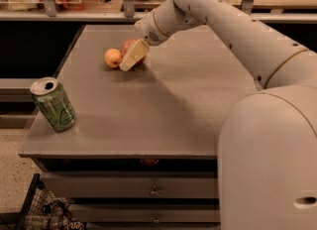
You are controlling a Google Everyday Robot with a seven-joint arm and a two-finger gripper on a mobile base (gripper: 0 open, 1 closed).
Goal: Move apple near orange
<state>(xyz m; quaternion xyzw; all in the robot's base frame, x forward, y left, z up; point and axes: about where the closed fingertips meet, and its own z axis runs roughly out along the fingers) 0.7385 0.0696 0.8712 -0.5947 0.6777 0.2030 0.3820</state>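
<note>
Two fruits sit near the counter's [188,105] far left corner. The apple [128,44] lies just right of the orange [112,57], half hidden behind the claw [130,60] — whether it grips, I cannot tell.

Grey counter [193,110], three things on top. Green can [53,105] upright at 8 o'clock, near the front-left corner. Orange [113,57] at 11 o'clock; apple [128,44] just beside, toward 2 o'clock, half hidden behind hand [132,56].

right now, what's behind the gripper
The apple: its red shows on both sides of the gripper's finger, low over the table's far side; the rest is covered. The orange sits beside it, fully visible.
</note>
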